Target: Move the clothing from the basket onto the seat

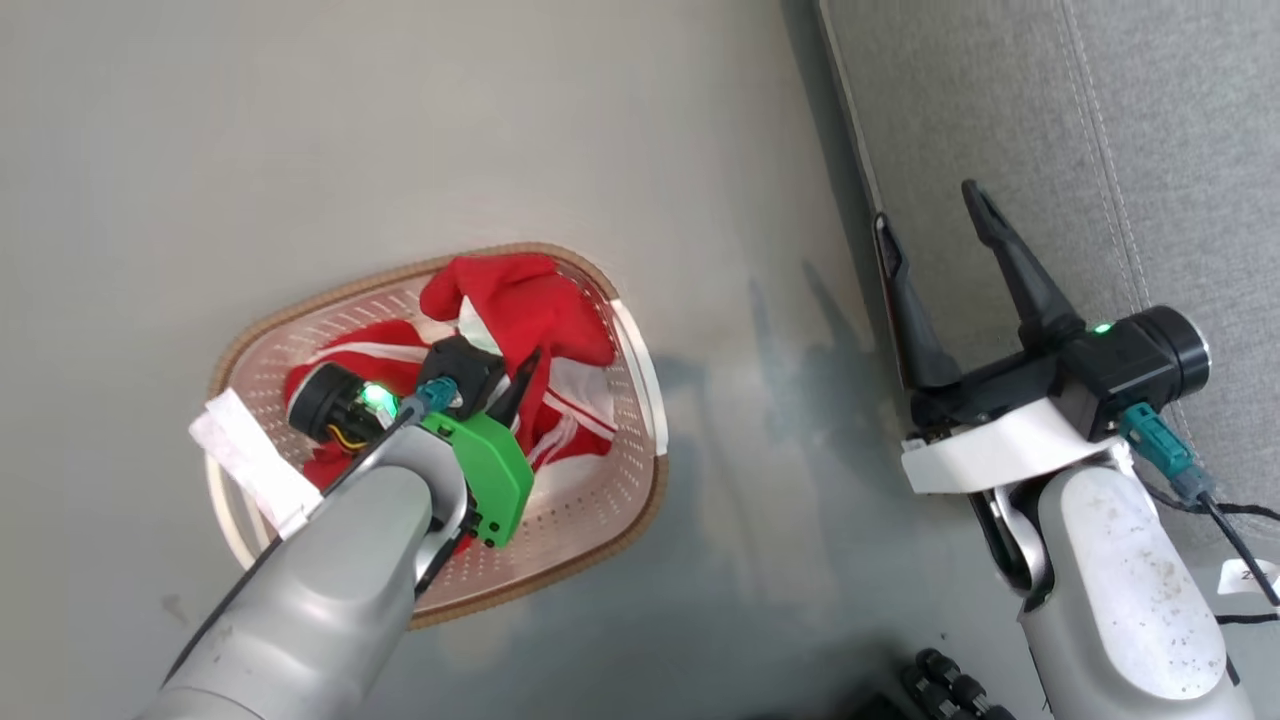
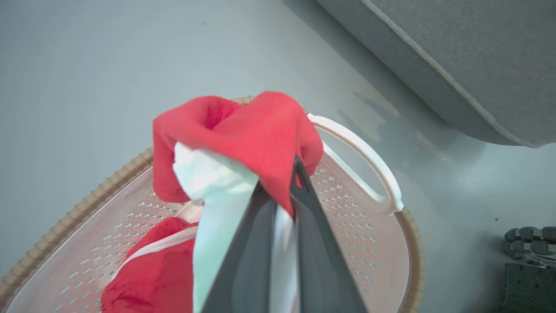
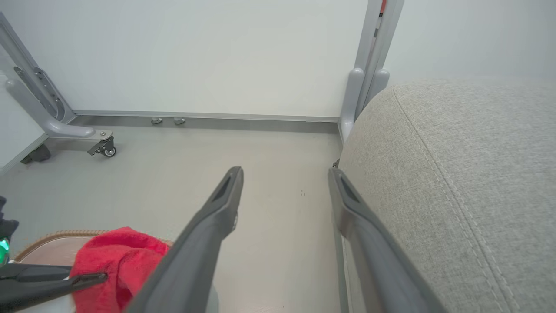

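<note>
While left gripper [image 2: 284,189] pinches clothing [image 2: 256,130] (red), right gripper [image 3: 285,174] gapes — wide.

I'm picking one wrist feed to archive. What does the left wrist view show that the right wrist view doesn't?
Left wrist view: the white handle and perforated inside of the basket. Right wrist view: the open right tool, a wheeled frame, the room wall. Both: the left tool shut on red clothing, the basket rim, the grey seat, the floor.

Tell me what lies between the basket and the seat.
Bare grey floor, crossed by shadows, lies between the basket and the seat; the head view and the left wrist view both show it.
</note>
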Controlling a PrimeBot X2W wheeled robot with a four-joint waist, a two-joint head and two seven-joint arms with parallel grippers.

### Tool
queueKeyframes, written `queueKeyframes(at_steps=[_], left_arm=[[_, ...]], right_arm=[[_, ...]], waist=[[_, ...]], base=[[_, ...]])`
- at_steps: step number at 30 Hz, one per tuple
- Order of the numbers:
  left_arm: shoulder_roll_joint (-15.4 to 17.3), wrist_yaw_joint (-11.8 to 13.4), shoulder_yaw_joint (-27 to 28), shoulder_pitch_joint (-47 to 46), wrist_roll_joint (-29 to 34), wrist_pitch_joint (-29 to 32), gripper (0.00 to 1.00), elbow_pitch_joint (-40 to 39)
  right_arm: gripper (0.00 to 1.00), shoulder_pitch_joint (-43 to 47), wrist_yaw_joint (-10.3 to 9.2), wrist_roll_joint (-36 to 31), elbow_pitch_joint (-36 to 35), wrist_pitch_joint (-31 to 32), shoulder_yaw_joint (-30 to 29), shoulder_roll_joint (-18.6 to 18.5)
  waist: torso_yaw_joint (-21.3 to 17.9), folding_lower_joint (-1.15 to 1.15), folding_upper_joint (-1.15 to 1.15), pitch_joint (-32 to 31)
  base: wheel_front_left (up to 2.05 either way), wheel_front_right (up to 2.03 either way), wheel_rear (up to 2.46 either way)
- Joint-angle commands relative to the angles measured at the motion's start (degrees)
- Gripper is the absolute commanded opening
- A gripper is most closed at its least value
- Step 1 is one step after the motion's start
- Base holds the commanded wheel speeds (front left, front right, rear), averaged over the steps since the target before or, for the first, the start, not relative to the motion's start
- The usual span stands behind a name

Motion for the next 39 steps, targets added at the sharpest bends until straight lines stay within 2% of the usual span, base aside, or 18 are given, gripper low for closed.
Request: queueKeyframes(at_steps=[1,24,32,39], left_arm=[[-0.14,0.16,1.24,1.79,1.22,-0.21,0.00,-1.40],[-0.68,0.00,20.00,16.63,14.55,-0.23,0.00,-22.51],[-1.46,-0.05,25.37,17.92,16.97,-0.23,0.00,-29.54],[-2.15,-0.11,27.35,16.30,18.84,-0.23,0.00,-34.64]], right_arm=[[1.00,1.15,-0.06,-0.46,0.67,-0.12,0.00,-0.25],[1.00,9.18,-0.06,1.19,6.37,-0.12,-0.54,-0.24],[1.00,11.85,-0.06,2.08,7.27,-0.12,-0.27,-0.24],[1.00,13.90,-0.06,2.83,7.84,-0.12,0.09,-0.23]], waist=[[3.84,0.00,0.49,-5.88],[7.99,0.00,0.49,-23.51],[8.03,0.00,0.49,-28.31],[7.76,0.00,0.49,-31.63]], base=[[0.00,0.00,0.00],[0.00,0.00,0.00],[0.00,0.00,0.00],[0.00,0.00,0.00]])
